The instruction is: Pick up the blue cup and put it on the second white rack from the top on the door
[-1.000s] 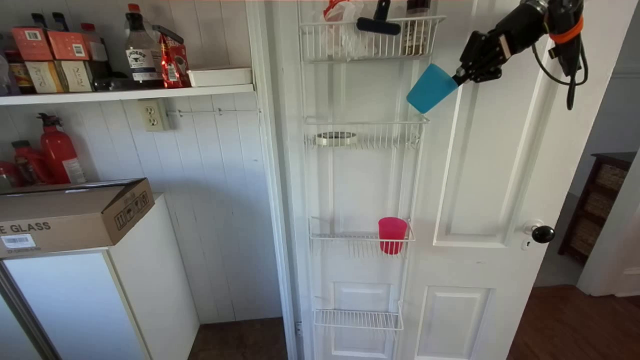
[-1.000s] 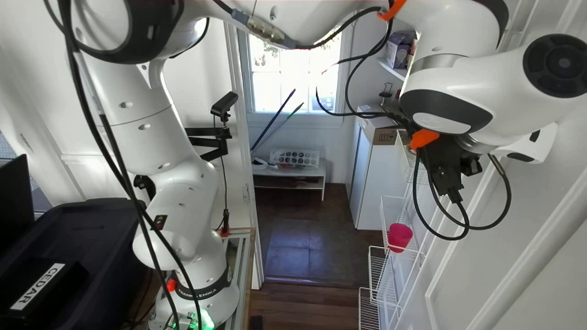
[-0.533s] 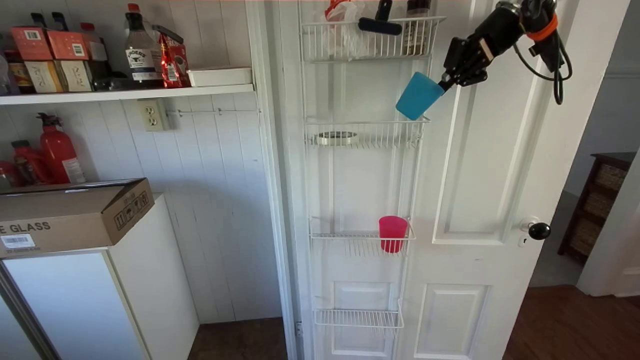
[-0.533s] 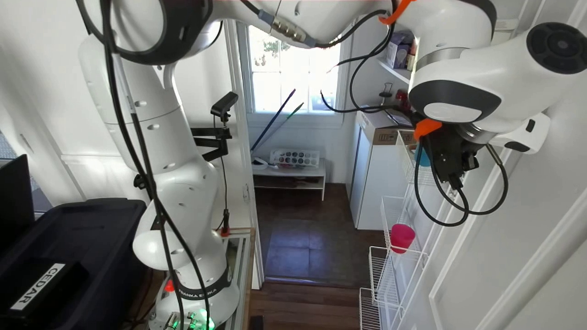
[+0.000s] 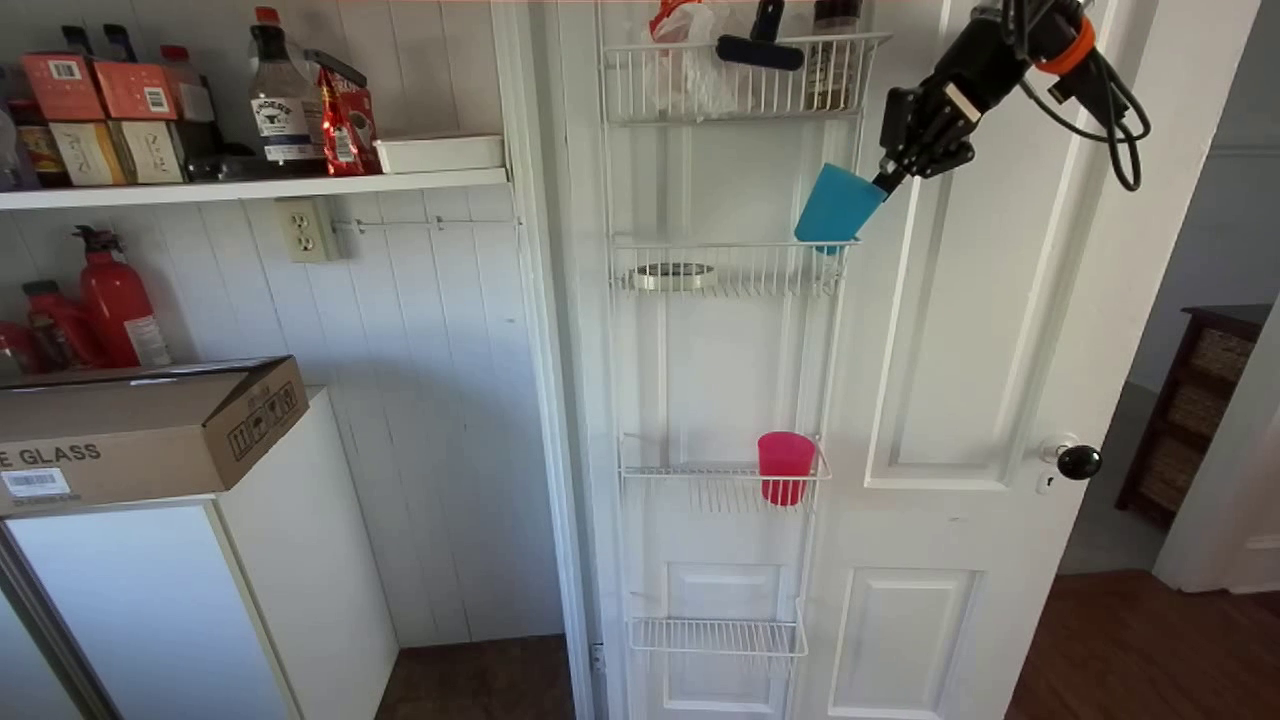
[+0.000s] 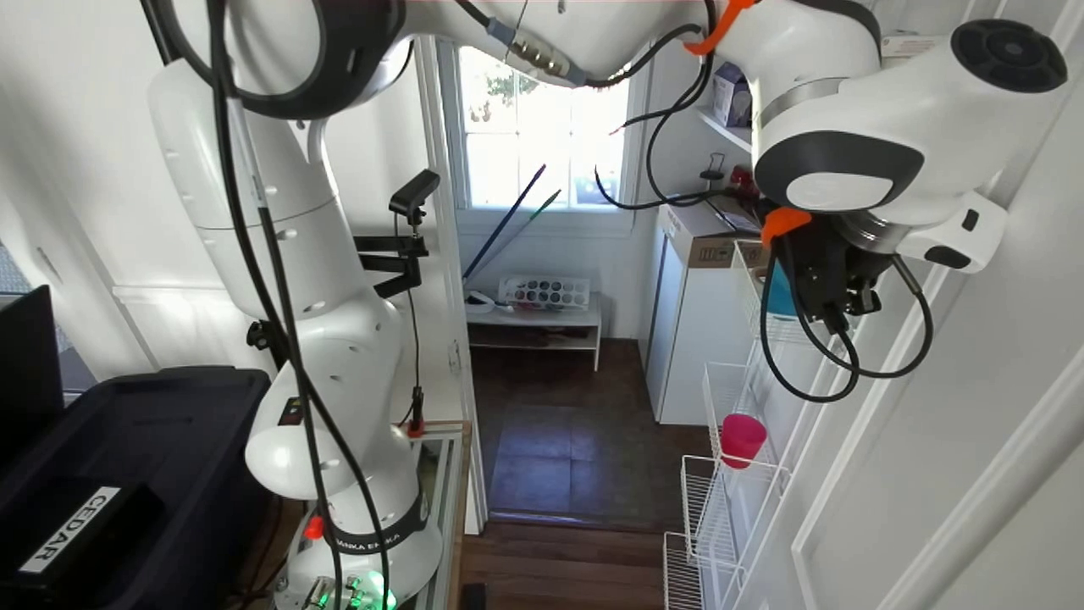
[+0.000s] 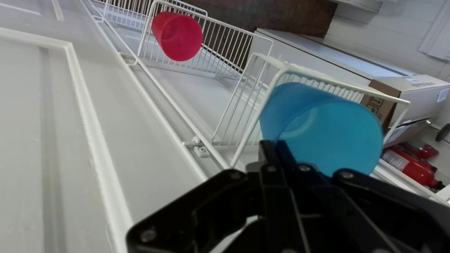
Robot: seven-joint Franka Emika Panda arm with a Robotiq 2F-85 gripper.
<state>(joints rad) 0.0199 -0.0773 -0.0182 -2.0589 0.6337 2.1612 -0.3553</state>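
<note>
The blue cup (image 5: 836, 205) is tilted over the right end of the second white rack (image 5: 740, 268) on the door (image 5: 915, 520). In that exterior view its lower edge shows behind the rack's front rail. My gripper (image 5: 884, 184) is shut on the cup's rim from the upper right. In the wrist view the fingertips (image 7: 273, 144) pinch the wall of the cup (image 7: 334, 133), whose open mouth faces the camera. The rack's rails (image 7: 344, 86) surround its lower part. In an exterior view the cup (image 6: 783, 296) is partly behind the gripper body, and the fingertips are hidden.
A pale ring (image 5: 672, 277) lies at the second rack's left. The top rack (image 5: 690, 100) above holds a bag, a black tool and a jar. A pink-red cup (image 5: 785, 465) stands on the third rack. A black knob (image 5: 1080, 462) is on the door.
My gripper has moved down and left with the blue cup. The cup has come more upright, and its lower edge has gone behind the second rack's rail. The door has shifted slightly.
</note>
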